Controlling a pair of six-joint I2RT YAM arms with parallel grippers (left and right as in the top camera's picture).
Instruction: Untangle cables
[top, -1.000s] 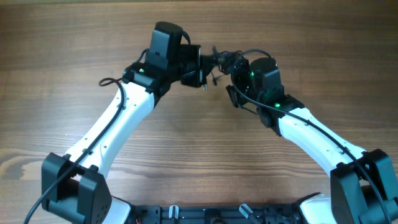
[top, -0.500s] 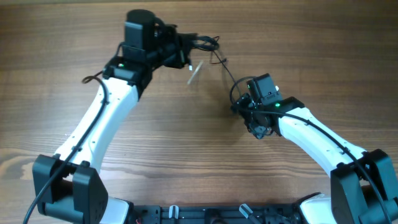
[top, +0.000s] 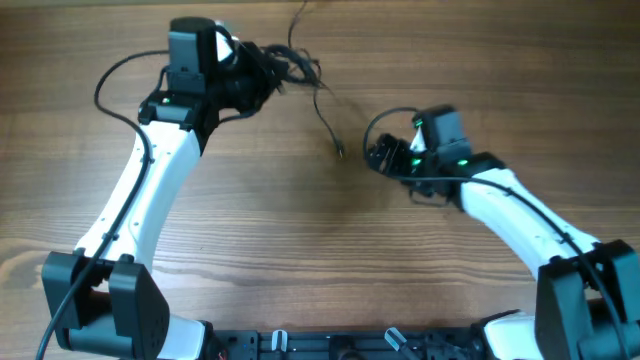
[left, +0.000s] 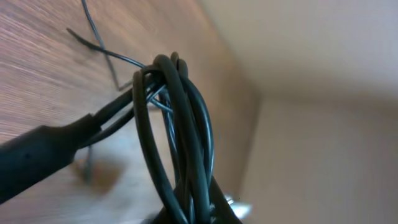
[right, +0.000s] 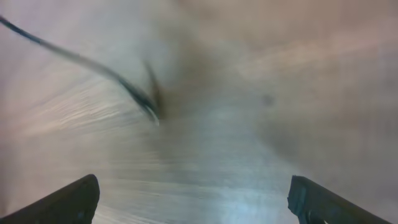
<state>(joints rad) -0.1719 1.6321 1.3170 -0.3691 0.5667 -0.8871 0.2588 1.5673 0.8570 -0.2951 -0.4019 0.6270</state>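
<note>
The cables (top: 296, 68) are a bunch of thin black wires clamped in my left gripper (top: 268, 78) at the table's far side. One loose strand (top: 328, 120) trails from the bunch toward the right arm, its tip on the wood. Another strand runs off the far edge. In the left wrist view the looped cables (left: 180, 137) rise straight out of the shut left gripper (left: 198, 213), with a thicker sleeved plug end (left: 43, 155) at the left. My right gripper (top: 384, 156) stands open and holds nothing; both fingertips (right: 69, 201) are wide apart, and the strand's tip (right: 149, 109) lies ahead.
Bare wooden table (top: 300, 250) surrounds both arms. The right arm's own thicker black cable (top: 385, 120) loops over its wrist. The arm bases stand at the near edge.
My left arm has swung left and back, carrying the cable bunch. The right gripper has opened wider and the strand that ran to it now trails free on the table.
</note>
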